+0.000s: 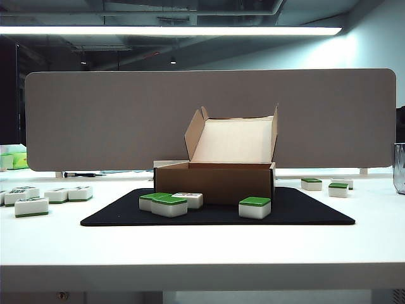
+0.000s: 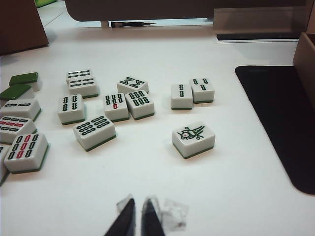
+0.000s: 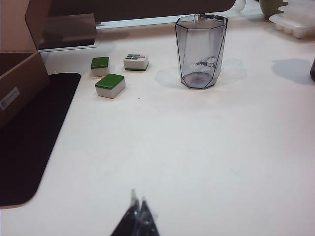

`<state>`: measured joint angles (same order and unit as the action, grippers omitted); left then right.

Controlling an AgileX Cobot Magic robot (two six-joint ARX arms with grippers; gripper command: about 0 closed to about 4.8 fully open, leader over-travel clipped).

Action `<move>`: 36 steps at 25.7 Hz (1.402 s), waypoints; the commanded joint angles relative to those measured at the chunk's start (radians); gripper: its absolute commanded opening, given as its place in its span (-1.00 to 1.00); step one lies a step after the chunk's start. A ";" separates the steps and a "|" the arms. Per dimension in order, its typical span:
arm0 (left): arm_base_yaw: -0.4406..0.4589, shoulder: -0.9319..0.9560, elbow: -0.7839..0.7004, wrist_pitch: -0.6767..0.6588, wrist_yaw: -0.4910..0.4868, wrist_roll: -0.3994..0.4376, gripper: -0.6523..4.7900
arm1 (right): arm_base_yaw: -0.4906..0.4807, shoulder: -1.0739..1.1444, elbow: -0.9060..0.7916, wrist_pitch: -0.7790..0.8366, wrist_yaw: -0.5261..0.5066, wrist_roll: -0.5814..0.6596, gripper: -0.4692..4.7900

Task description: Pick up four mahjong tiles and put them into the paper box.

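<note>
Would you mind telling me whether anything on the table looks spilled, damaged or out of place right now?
Nothing looks spilled or damaged. The paper box stands open on the black mat, four mahjong tiles lie flat before it, and loose tiles are merely scattered. Both the left gripper and right gripper hover shut over bare table.

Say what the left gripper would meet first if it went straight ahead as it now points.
Probably the grey screen standing at the back of the white table; the shut left gripper aims roughly there, though depth is unclear.
</note>
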<state>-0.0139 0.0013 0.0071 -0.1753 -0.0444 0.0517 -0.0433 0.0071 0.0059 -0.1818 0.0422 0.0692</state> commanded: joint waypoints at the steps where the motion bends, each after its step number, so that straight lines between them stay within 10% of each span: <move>1: -0.001 0.000 -0.001 -0.011 0.008 -0.017 -0.69 | 0.001 -0.009 0.000 0.002 0.006 -0.002 -0.82; 16: -0.001 0.000 -0.001 -0.014 0.023 -0.062 -0.69 | 0.003 -0.009 0.013 0.037 -0.046 0.002 -0.83; 36: -0.001 0.000 -0.001 -0.013 0.022 -0.090 -0.69 | 0.007 -0.008 0.452 -0.272 -0.153 0.012 -0.83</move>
<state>-0.0139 0.0013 0.0071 -0.1757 -0.0288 -0.0185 -0.0368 0.0074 0.4255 -0.4061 -0.0921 0.0795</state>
